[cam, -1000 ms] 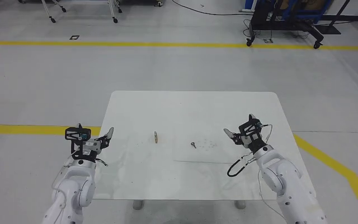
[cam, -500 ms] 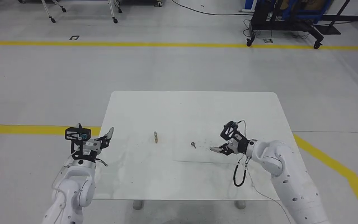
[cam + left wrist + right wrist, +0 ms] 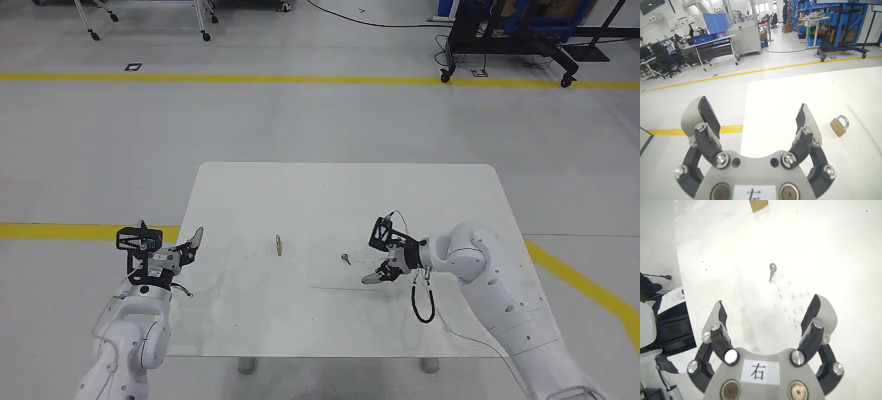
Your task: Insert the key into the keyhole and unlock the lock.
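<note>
One slim silver key (image 3: 772,273) lies flat; left end effector (image 3: 753,106) and right end effector (image 3: 768,300) both gape empty.

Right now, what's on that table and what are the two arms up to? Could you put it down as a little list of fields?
table: white, holding two small things
key: silver, lying flat on the table, held by nothing
padlock: brass-coloured, on the table, apart from the key, no key in it
right gripper: open, empty, over the table just short of the key, not touching it
left gripper: open, empty, at the table's edge, well away from the padlock
task state: key not yet picked up
</note>
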Controlling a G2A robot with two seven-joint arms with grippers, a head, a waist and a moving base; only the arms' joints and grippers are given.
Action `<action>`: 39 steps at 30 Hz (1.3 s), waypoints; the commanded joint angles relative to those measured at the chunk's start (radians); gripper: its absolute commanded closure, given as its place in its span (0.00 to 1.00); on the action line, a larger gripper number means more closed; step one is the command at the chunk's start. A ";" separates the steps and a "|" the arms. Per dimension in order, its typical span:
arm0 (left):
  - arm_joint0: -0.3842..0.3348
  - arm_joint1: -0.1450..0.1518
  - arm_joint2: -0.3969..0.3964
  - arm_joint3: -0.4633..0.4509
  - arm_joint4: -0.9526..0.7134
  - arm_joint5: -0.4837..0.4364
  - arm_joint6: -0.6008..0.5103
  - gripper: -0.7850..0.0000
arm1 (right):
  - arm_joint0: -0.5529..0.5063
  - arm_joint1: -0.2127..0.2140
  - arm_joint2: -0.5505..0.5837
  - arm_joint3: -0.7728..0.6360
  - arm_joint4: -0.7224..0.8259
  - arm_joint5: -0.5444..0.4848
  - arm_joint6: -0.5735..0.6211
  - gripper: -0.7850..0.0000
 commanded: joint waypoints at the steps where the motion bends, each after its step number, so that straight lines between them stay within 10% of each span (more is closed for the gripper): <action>1: 0.000 0.000 0.000 0.000 0.000 0.000 0.000 0.00 | 0.000 0.005 0.002 0.011 0.028 -0.060 -0.033 0.00; 12: 0.000 0.000 0.000 0.000 0.000 0.000 0.000 0.00 | 0.088 0.017 -0.121 0.062 0.032 -0.060 -0.046 0.09; 19: 0.000 0.000 0.000 0.000 0.000 0.000 0.000 0.00 | 0.182 0.002 -0.204 0.197 -0.014 -0.060 -0.165 0.42; 39: 0.000 0.000 0.000 0.000 0.000 0.000 0.000 0.00 | 0.346 -0.059 -0.404 0.453 -0.075 -0.060 -0.340 0.42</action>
